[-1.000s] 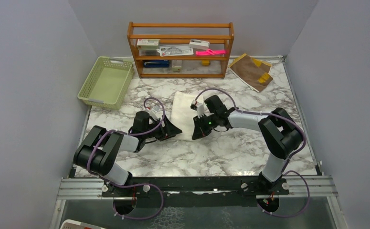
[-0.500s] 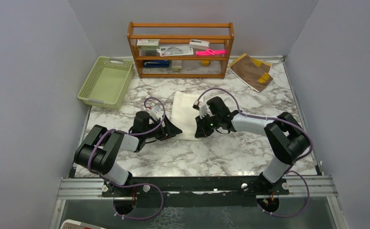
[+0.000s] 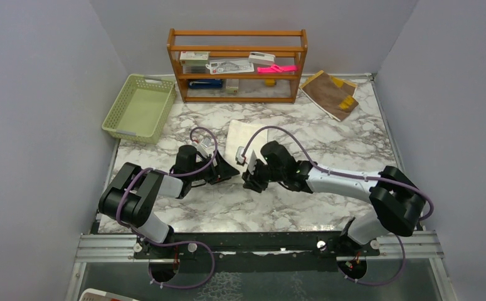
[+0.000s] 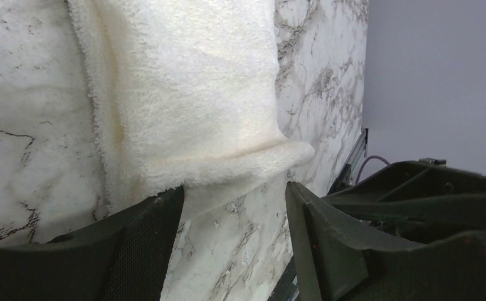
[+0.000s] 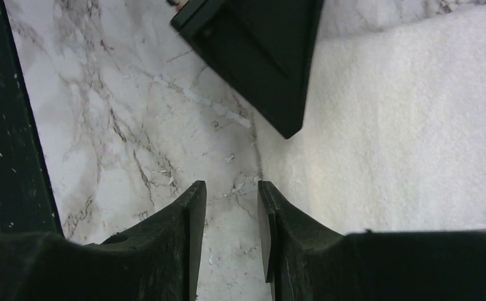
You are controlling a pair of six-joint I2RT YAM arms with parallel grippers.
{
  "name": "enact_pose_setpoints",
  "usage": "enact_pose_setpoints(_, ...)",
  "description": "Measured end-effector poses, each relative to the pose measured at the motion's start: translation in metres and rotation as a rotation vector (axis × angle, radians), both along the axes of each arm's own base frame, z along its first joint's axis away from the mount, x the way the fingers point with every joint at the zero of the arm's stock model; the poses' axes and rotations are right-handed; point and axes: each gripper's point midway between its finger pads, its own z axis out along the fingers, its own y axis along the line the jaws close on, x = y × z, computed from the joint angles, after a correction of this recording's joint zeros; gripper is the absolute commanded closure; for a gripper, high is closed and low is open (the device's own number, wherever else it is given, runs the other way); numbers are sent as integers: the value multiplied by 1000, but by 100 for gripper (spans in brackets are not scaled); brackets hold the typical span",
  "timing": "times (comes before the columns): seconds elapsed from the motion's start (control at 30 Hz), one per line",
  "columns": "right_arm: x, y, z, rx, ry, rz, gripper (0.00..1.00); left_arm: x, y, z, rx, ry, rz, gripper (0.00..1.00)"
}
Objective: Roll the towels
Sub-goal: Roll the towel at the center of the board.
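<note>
**Left arm.** It is folded low, its elbow near the base and its forearm running right and away over the marble-patterned bench [image 3: 290, 207]. The left pincer [image 3: 230, 172] lies close to the surface at the near left corner of the plain cream-white terry towel [image 3: 245, 133]. In the wrist view the left pincer [image 4: 234, 195] has its jaws set wide. The towel's [image 4: 190, 88] near edge is turned up into a thick lip just past the tips. One finger [image 4: 141, 251] meets or overlaps that edge. Nothing is clamped between the jaws.

**Right arm.** It is stretched far to the left across the bench, its elbow out at the right and its forearm almost level. The right pincer [image 3: 248, 180] is raised a little, just beside the left one, at the same near edge. In its wrist view the right pincer [image 5: 231, 188] has its jaws narrowly parted, with bare marble in the gap and nothing gripped. The cream towel [image 5: 416, 125] lies off to one side of the fingers.

**Second towel.** The brown towel with mustard-yellow patches [image 3: 330, 93] lies at the far right corner of the bench, beside the wooden shelf rack [image 3: 237, 66] and well apart from both arms.

**Hidden or unclear.**
- From above, both pincer bodies cover the cream towel's near edge, so contact cannot be judged there.
- Both wrist views cut the towel off at the frame edges.
- Whether the right pincer's finger touches the towel cannot be told.
</note>
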Motion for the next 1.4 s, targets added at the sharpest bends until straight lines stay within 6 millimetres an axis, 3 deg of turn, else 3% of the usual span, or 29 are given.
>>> enact_pose_setpoints(0.23,-22,2,-21,-63,-116,129,63,0,0,0,-2,4,2,34)
enact_pose_setpoints(0.7,4,1,-58,-202,-200,120,66,1,3,0,-9,13,6,34)
enact_pose_setpoints(1.1,19,2,-55,-226,-257,94,64,1,4,-1,-21,27,-5,34)
enact_pose_setpoints(1.4,37,11,-66,-271,-274,56,64,0,4,-1,-22,27,-6,34)
